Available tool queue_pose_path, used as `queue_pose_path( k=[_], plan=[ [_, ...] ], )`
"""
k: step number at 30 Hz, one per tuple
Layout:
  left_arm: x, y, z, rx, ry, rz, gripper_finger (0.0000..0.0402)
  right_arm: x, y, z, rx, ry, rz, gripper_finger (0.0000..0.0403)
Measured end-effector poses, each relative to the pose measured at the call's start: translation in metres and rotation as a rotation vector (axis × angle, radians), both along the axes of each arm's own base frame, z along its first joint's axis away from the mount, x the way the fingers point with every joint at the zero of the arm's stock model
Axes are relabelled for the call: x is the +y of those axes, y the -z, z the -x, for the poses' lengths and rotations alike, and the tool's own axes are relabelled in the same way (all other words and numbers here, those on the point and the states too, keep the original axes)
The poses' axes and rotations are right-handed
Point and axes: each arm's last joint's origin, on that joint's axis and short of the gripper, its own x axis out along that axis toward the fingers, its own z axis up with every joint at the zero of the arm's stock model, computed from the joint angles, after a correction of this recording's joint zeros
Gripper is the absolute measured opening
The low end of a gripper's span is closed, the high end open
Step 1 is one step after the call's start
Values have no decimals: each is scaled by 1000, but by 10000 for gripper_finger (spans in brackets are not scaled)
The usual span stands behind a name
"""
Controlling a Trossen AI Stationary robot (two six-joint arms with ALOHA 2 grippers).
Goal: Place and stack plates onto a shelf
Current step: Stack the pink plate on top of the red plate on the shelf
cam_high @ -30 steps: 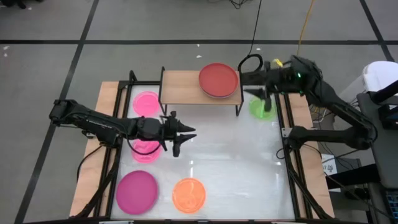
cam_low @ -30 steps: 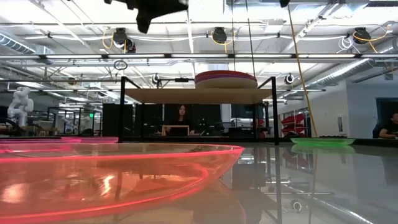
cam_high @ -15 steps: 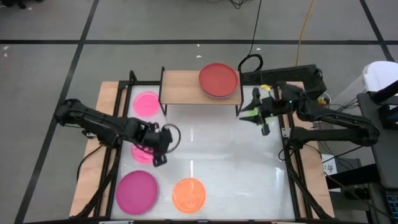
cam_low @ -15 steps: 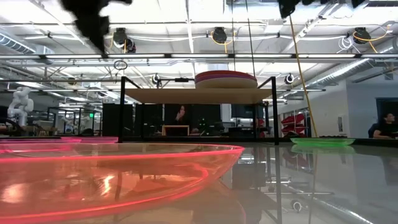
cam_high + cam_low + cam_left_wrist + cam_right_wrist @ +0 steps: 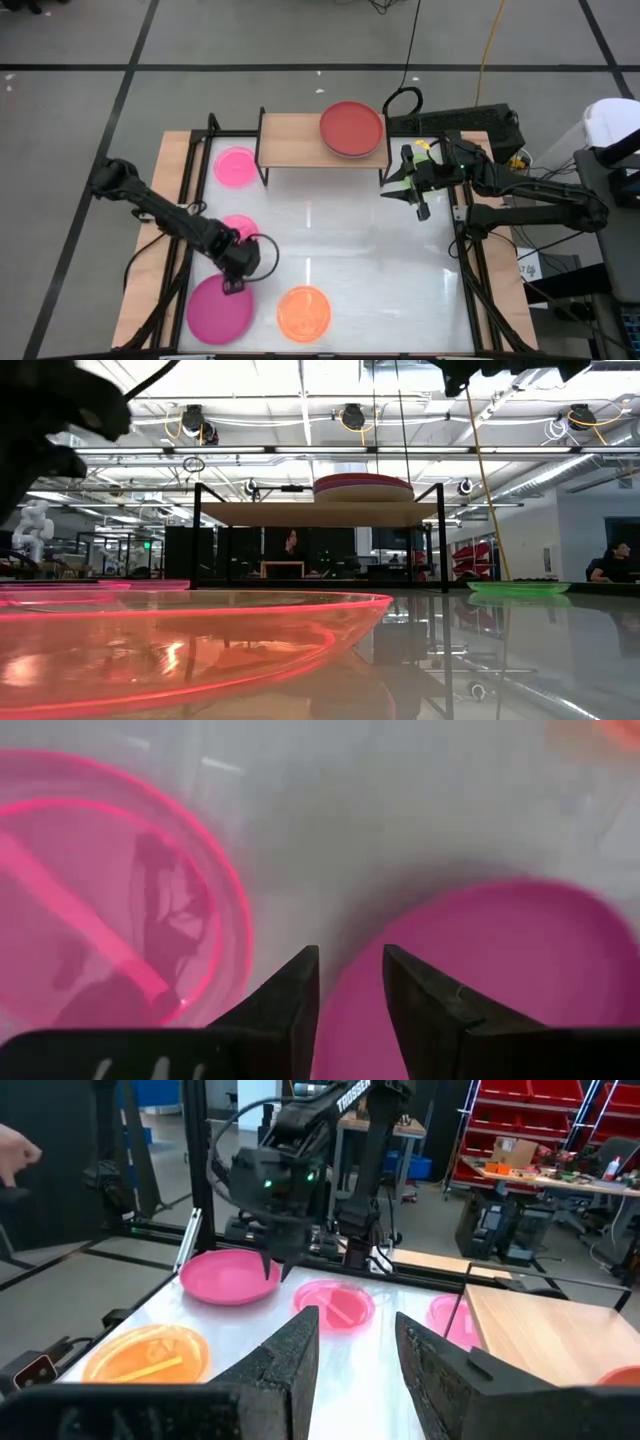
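My left gripper [image 5: 238, 280] [image 5: 350, 960] points down, open by a narrow gap, over the far rim of the opaque magenta plate [image 5: 220, 312] [image 5: 490, 980]; no touch shows. A translucent pink plate [image 5: 238, 226] [image 5: 110, 910] lies flat just beyond it, and a second pink plate [image 5: 236, 165] lies by the shelf's left end. The orange plate [image 5: 303, 312] lies near the front edge. A red plate [image 5: 352, 130] tops a small stack on the shelf [image 5: 295, 140]. My right gripper [image 5: 395, 188] [image 5: 355, 1325] hovers open beside the shelf's right end, over the green plate [image 5: 515, 588].
The shelf's black legs [image 5: 382, 175] stand close to my right gripper. Black frame rails [image 5: 190, 200] run along both table sides. A black cable [image 5: 265, 250] loops beside my left wrist. The table's middle [image 5: 340, 240] holds nothing. People sit in the room behind [image 5: 290, 545].
My left gripper has travelled from the table's middle toward the near left corner, turned from level to pointing down, and come low over the magenta plate's far rim. My right gripper swung away from the shelf's right end toward the table's middle, then held still. No plate moved.
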Motion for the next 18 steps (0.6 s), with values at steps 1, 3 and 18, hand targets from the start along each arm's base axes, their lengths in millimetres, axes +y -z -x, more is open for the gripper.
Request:
queue_pose_path(
  k=[1, 3, 18],
  plan=[
    [-4, 3, 2, -10, 32, 4, 118, 0, 0, 0, -2, 0, 1, 116],
    [-9, 9, 7, -25, 99, 6, 118, 0, 0, 0, -4, 0, 2, 116],
    [-14, 45, 20, -100, 212, 26, 118, 0, 0, 0, 1, 0, -1, 116]
  ],
)
